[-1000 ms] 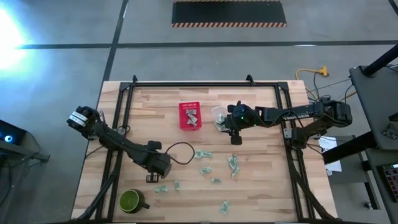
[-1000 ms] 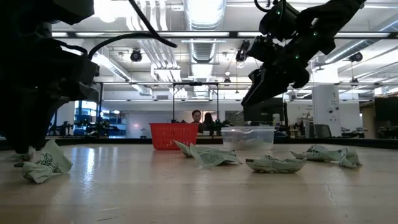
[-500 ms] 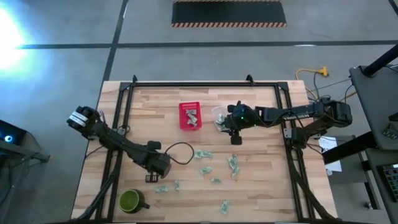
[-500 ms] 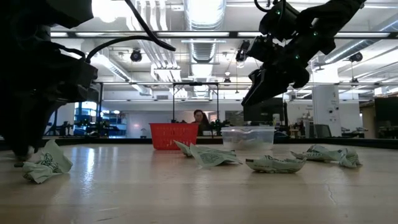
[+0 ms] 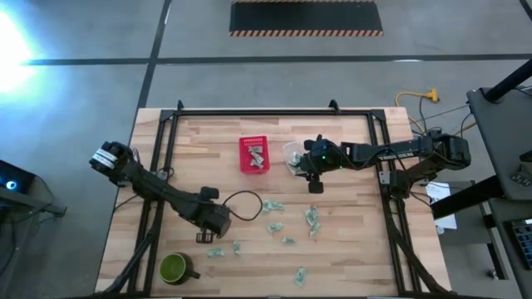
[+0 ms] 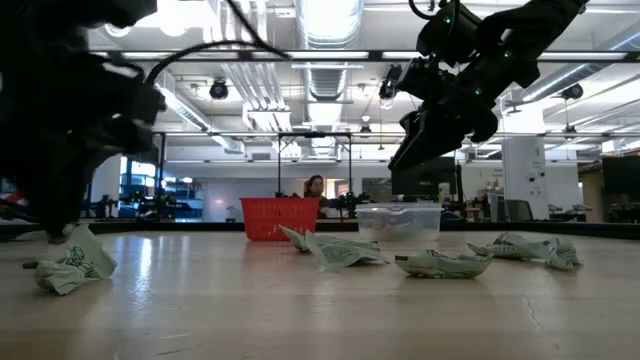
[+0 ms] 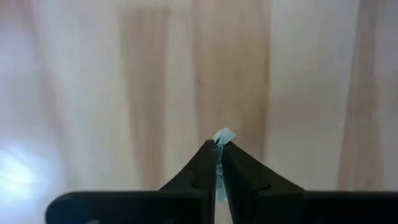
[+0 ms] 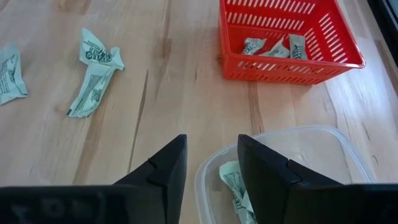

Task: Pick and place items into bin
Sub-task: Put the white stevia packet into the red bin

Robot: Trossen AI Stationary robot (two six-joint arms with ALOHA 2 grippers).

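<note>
- The left pincer (image 7: 217,163) was closed on a wrapper (image 7: 224,135), nipping one thin edge; it looked light, soft, crumpled.
- The right pincer (image 8: 211,163) hung open over the clear tub (image 8: 311,149).

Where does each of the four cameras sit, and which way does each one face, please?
High: overhead, straight down; both arms, red basket.
Low: table height, level across; arms from above, basket, clear tub.
Left wrist: past the left gripper, jaws shut on a wrapper.
Right wrist: past the right gripper, jaws apart; shares basket and tub.
</note>
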